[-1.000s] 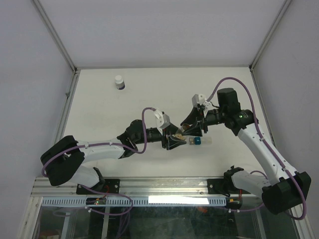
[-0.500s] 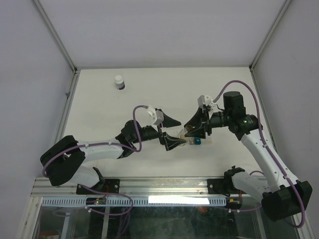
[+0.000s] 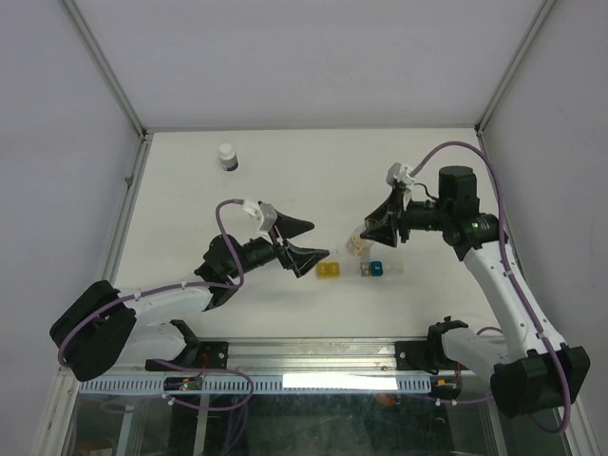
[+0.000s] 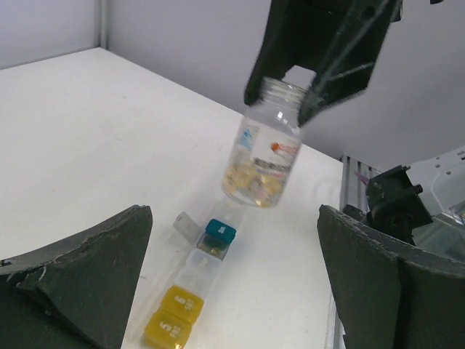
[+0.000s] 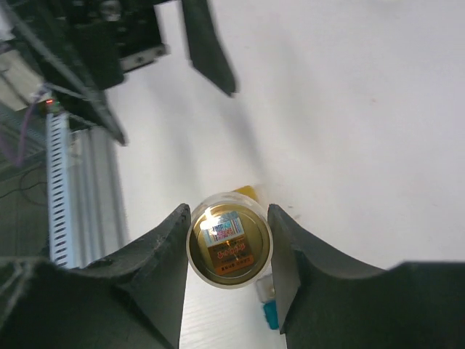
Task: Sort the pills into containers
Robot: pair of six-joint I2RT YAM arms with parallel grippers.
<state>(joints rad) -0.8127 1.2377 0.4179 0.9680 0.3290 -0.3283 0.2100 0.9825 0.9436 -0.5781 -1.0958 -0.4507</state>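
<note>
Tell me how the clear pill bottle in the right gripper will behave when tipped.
The pill bottle looks like clear plastic with only a shallow layer of pills, so probably light. Its mouth is open, so tilting would likely spill them. The right gripper pinches it near the rim on a smooth round wall, so it may swivel or slip.

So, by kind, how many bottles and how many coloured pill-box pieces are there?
Bottles: 2, the white bottle and the clear bottle in the right pincer.
Coloured pill-box pieces: 3, the two yellow pieces and the teal piece.
Total: 5.
</note>
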